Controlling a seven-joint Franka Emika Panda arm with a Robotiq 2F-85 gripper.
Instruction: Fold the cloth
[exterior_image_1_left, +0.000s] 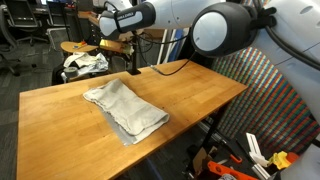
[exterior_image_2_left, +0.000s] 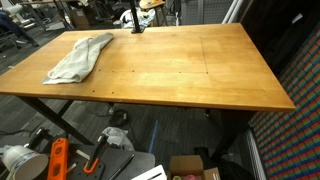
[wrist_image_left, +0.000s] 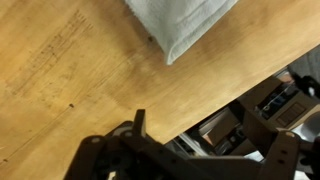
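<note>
Cloth (exterior_image_1_left: 125, 108) on wooden table (exterior_image_1_left: 195, 85); orange tool (exterior_image_2_left: 57, 160), cardboard box (exterior_image_2_left: 195, 170) in front.

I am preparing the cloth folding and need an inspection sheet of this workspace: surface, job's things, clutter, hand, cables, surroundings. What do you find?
Surface: light brown wooden table, no spills seen.
Job's things: pale grey rumpled cloth, lying on the table, already folded over, touched by nothing.
Clutter: nothing seen on the table top.
Hand: dark robot hand, open and empty, above the table, apart from the cloth's corner.
Cables: a thin dark cable seems to run along the far table edge.
Surroundings: orange tool and brown cardboard box in front of the table; colourful woven panel beside the table.
</note>
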